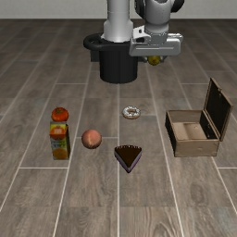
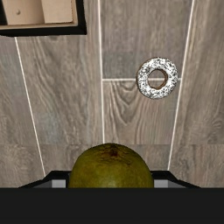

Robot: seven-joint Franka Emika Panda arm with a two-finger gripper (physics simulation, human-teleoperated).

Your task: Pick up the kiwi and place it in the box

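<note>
My fingers [image 2: 54, 178] are clamped on the kiwi [image 2: 111, 166] from both sides, holding it up in the air over the floor [image 1: 37, 74]. Down beneath it lies bare floor; the open box [image 1: 194, 130] stands well apart.
</note>
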